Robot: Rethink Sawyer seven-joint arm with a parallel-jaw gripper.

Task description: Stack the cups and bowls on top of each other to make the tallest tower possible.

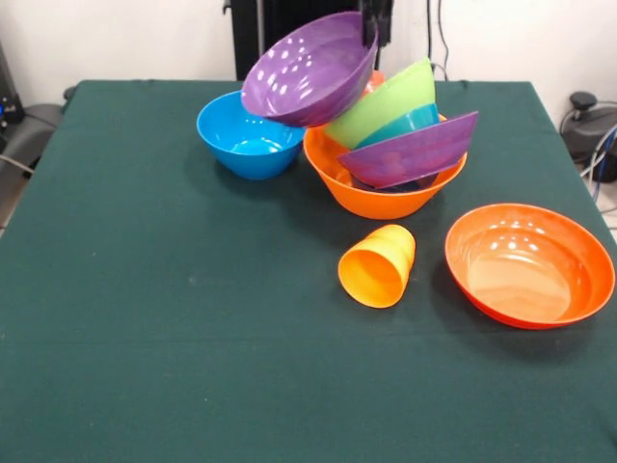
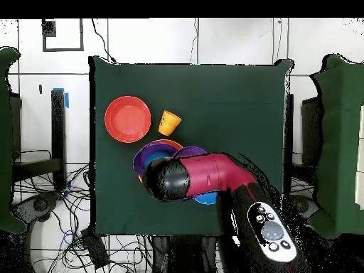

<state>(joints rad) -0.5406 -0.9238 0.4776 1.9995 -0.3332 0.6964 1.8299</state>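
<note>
Near the top centre of the front view, a purple bowl (image 1: 308,68) hangs tilted on edge, its rim pinched at the upper right by the tool (image 1: 371,37), so shut on that rim rather than wide. Just below and to the right sits the tower (image 1: 390,145): a big orange base bowl (image 1: 371,198) holding a second purple bowl (image 1: 410,151), a teal-blue one (image 1: 410,122) and a lime green bowl (image 1: 386,101), all leaning steeply instead of nesting flat. Touching or nearly touching the base on its left, a blue bowl (image 1: 246,135) stands upright. Lower down, a yellow-orange cup (image 1: 378,265) lies on its side, well clear of the stack, with a wide red-orange bowl (image 1: 528,262) resting upright at the right. Risk from here, as a judgement: releasing the tilted bowl onto those slanted rims could send it sliding off, or tip the leaning bowls out of the base; a one-sided rim pinch may also let it swing or slip. Could roll too, that lying cup, if nudged. Dark green cloth covers the worktop (image 1: 145,338); white wall behind, cables and grey gear at both edges. From overhead, the red and black arm (image 2: 206,174) hides most of the stack, over a pale tiled floor strewn with cables.
</note>
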